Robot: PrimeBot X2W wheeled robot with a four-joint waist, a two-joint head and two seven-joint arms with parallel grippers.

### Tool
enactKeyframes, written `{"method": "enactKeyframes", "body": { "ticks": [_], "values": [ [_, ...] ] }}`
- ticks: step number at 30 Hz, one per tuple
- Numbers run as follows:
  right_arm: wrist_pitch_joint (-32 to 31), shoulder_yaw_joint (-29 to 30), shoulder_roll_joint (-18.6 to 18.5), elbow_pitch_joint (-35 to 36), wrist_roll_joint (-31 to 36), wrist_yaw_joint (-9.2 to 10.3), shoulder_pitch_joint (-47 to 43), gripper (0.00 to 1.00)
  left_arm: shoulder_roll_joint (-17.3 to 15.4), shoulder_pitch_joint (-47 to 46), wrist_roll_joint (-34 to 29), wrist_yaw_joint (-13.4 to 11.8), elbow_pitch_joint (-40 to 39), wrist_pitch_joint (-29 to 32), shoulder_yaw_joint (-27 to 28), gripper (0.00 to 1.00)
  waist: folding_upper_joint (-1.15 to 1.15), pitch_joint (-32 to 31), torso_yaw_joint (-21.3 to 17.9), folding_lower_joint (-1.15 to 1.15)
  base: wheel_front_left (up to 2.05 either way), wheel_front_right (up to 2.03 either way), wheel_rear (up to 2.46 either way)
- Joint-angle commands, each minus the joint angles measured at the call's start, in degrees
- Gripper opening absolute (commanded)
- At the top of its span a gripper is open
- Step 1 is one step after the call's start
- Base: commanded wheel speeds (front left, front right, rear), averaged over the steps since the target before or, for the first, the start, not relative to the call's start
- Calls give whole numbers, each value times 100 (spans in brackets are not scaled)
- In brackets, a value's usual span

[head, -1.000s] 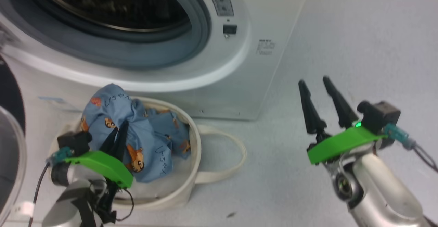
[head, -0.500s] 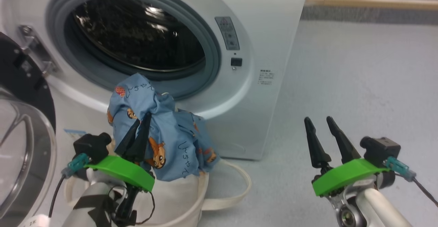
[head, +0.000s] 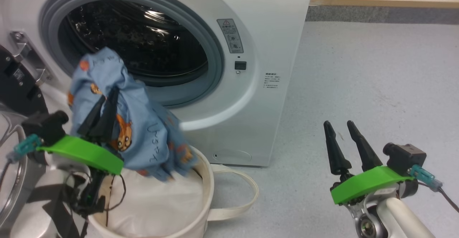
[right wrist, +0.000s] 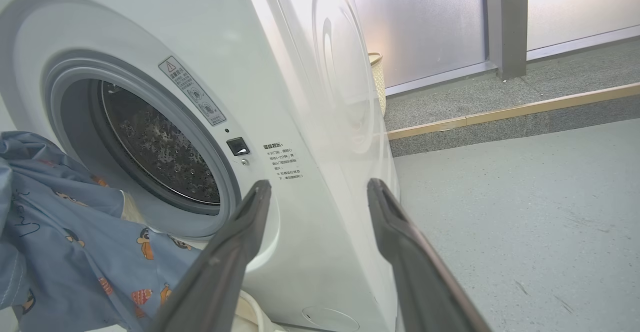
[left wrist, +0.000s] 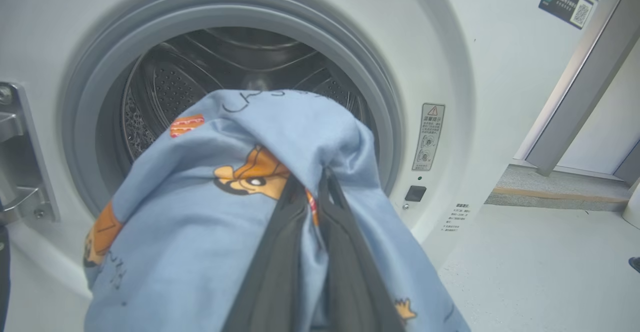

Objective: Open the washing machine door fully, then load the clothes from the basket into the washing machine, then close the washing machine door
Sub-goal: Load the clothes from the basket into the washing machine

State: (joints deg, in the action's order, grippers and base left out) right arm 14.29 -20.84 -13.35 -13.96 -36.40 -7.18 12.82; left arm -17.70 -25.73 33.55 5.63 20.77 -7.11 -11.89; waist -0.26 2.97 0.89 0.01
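The washing machine (head: 251, 26) stands ahead with its steel drum (head: 143, 44) exposed. The washing machine door (head: 16, 91) hangs swung open at the far left, showing its black rim. My left gripper (head: 109, 94) is shut on the clothes (head: 143, 137), light blue printed fabric lifted above the basket (head: 172, 209), its lower end still trailing at the rim. In the left wrist view my left gripper (left wrist: 312, 179) pinches the clothes (left wrist: 200, 212) right before the drum mouth (left wrist: 210, 71). My right gripper (head: 339, 125) is open and holds nothing, low at the right, over bare floor.
The basket's loop handle (head: 247, 195) lies on the grey floor beside the machine. A wooden-edged step (head: 383, 1) runs along the back. In the right wrist view, the right gripper (right wrist: 319, 184) points at the machine's front corner, and frosted panels (right wrist: 425, 16) stand behind.
My left gripper has lifted the clothes out of the basket, up and leftward toward the drum opening. The head camera has tilted up. The right gripper has stayed open.
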Motion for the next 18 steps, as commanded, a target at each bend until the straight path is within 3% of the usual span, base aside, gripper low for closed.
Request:
{"method": "enactKeyframes", "body": {
  "ticks": [1, 18],
  "values": [
    [71, -34, -2, 209, 0, -31, 71, 100, -246, -382, 67, 18, -278, 38, 301, 0, 0, 27, -26, -1, 0, 0, 0],
    [71, -105, 56, 262, 99, -31, 255, 100, -752, -1690, 104, 104, 238, -360, 574, 0, 0, 478, -412, -1, 0, 0, 0]
  ]
}}
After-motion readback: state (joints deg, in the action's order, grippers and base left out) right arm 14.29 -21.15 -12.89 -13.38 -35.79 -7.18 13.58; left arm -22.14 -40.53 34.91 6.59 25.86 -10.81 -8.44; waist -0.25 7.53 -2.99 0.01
